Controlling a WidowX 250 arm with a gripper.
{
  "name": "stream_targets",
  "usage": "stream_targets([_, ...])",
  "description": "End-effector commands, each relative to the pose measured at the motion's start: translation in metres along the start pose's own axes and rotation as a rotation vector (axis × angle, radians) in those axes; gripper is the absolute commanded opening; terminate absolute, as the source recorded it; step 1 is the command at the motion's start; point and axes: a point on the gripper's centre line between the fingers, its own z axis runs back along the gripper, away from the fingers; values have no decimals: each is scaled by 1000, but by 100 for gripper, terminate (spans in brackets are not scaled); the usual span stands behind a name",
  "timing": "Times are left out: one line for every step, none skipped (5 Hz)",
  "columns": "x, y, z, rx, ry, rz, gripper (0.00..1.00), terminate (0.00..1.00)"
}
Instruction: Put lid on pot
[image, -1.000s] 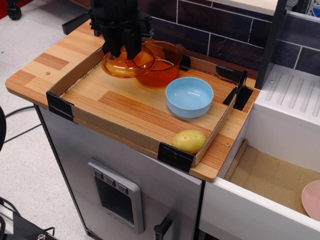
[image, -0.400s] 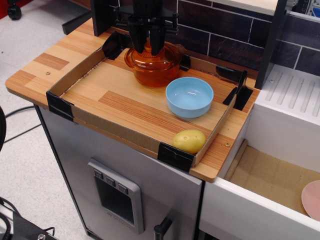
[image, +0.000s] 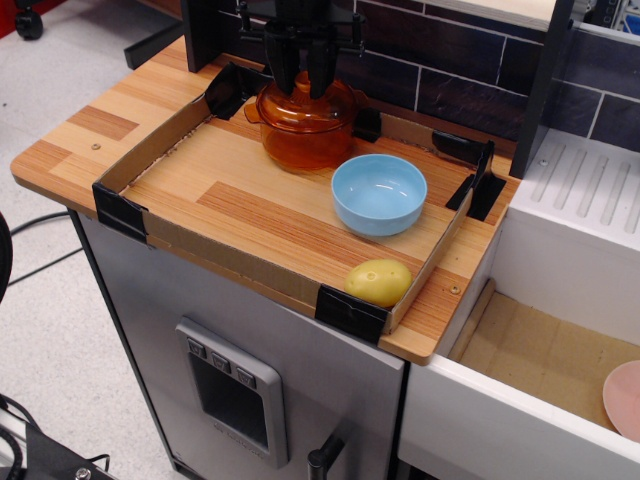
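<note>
Lid now seated over the pot, gripper at the knob

A second ago the lid (image: 303, 101) hung to the left of the pot (image: 305, 140), tilted and overlapping its rim; now it sits centred on top, its dome level and its edge lined up with the pot's rim at the far side of the cardboard tray (image: 250, 265). The gripper (image: 303, 76) has travelled right with it and stands upright over the middle of the lid, its two dark fingers (image: 286, 72) narrow on either side of the knob; whether they still pinch it or have just let go, I cannot tell. The light blue bowl (image: 379, 193) and the yellow potato (image: 378, 282) lie nearer and to the right, unmoved. Judging by this, placement looks essentially done; what remains is releasing and lifting clear without dragging the lid off.
</note>
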Motion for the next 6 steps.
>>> stream_targets([11,1,27,-20,-62,-28,100,0])
stream_targets([4,1,42,-45,-71,-49,100,0])
stream_targets([-5,1,61,-87,-78,-66,100,0])
stream_targets([-11,8,75,-107,-85,-59,100,0])
stream_targets([-27,16,87,-135,-90,-82,100,0])
stream_targets([-45,29,91,-143,-68,-114,100,0])
